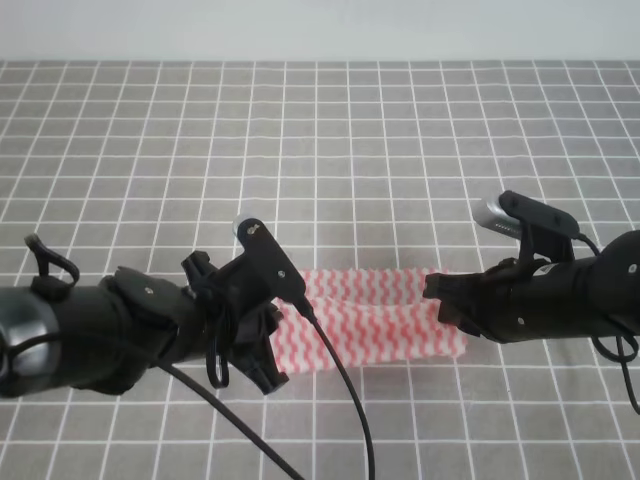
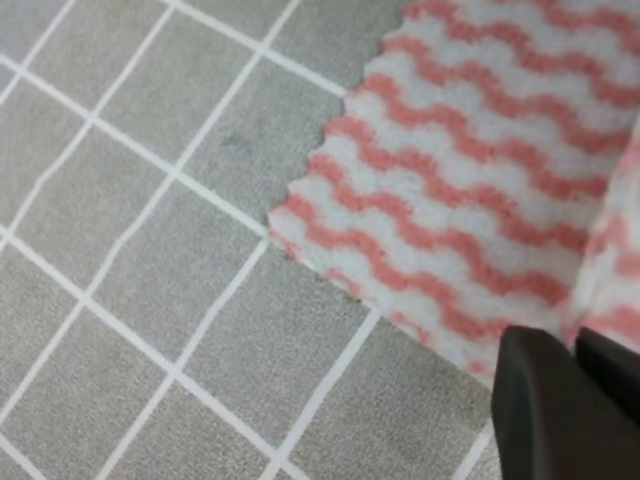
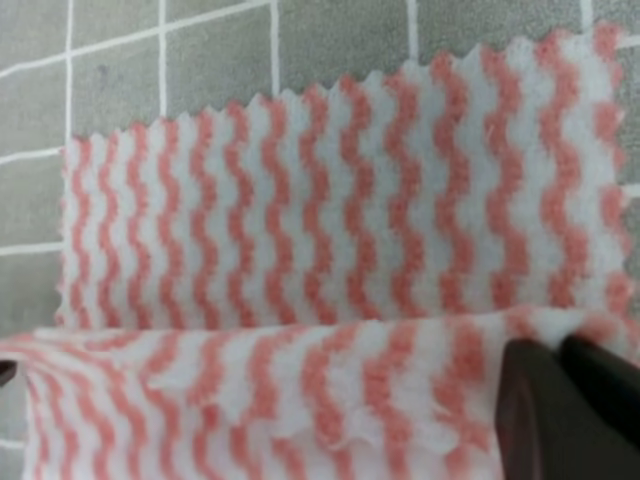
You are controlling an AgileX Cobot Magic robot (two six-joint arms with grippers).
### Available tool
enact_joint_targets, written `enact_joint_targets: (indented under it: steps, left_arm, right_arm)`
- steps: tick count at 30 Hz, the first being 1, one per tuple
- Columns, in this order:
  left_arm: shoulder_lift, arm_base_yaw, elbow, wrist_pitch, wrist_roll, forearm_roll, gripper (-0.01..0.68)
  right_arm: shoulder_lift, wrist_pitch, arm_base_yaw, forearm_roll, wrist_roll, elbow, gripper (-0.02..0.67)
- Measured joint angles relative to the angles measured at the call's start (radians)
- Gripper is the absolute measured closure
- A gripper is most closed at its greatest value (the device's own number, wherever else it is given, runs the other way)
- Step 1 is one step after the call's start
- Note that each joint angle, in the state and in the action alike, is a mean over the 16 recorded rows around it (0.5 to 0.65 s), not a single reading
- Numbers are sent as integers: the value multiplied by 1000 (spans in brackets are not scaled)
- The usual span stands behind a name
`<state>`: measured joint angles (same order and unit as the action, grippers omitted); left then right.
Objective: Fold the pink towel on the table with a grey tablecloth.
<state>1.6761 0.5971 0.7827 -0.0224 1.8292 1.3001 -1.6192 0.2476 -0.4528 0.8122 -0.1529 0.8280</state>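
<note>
Both claws, left claw (image 1: 272, 335) and right claw (image 1: 447, 300), are pinching the pink towel (image 1: 385, 325) edges on the grey tabletop (image 1: 350, 150); it's looking soft, floppy, light, so corners are probably the best grab spots.

A plain pale wall (image 1: 320, 28) runs along the far edge at the top of the high view. Nothing more can be made out on it.
</note>
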Motion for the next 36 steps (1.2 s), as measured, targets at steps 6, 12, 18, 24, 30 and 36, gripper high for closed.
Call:
enact_joint_targets:
  steps: [6, 12, 18, 24, 30, 36]
  left_arm:
    - [8, 0, 1, 15, 4, 0, 675]
    - [15, -1, 11, 24, 8, 1, 675]
    - [15, 0, 30, 30, 12, 0, 675]
    - [11, 0, 47, 37, 17, -1, 675]
    - [11, 0, 52, 52, 20, 1, 675]
    - [13, -1, 53, 65, 21, 3, 675]
  right_arm:
    - [-11, -9, 4, 8, -1, 0, 664]
    - [-13, -18, 7, 11, -2, 0, 664]
    - [-15, -26, 7, 11, -3, 0, 664]
    - [-18, -37, 7, 12, -3, 0, 664]
    - [-21, -42, 7, 12, -4, 8, 664]
    - [-31, -38, 7, 10, -4, 25, 664]
